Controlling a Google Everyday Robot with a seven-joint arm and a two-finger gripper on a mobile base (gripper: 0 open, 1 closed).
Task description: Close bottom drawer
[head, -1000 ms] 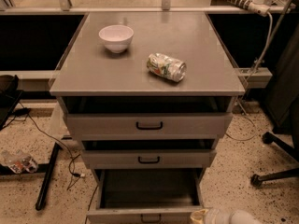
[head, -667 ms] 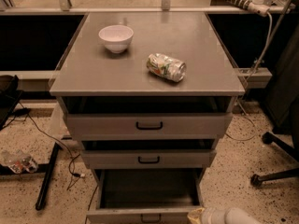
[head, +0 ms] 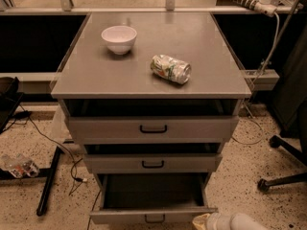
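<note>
The bottom drawer (head: 153, 215) of the grey cabinet is pulled far out, its empty inside open to view and its small black handle at the frame's lower edge. The middle drawer (head: 152, 163) and the top drawer (head: 152, 128) stand slightly out. My gripper (head: 204, 221) sits at the bottom edge, just left of the bottom drawer's front right corner, with the pale arm trailing to the right. I cannot tell whether it touches the drawer.
On the cabinet top (head: 96, 75) stand a white bowl (head: 119, 38) and a crushed can (head: 171, 69) lying on its side. A black stand leg (head: 49, 182) and cables lie on the speckled floor at left. A chair base (head: 283, 176) is at right.
The arm has shifted slightly left along the bottom edge, nearer the bottom drawer's front corner. The bottom drawer has moved in slightly.
</note>
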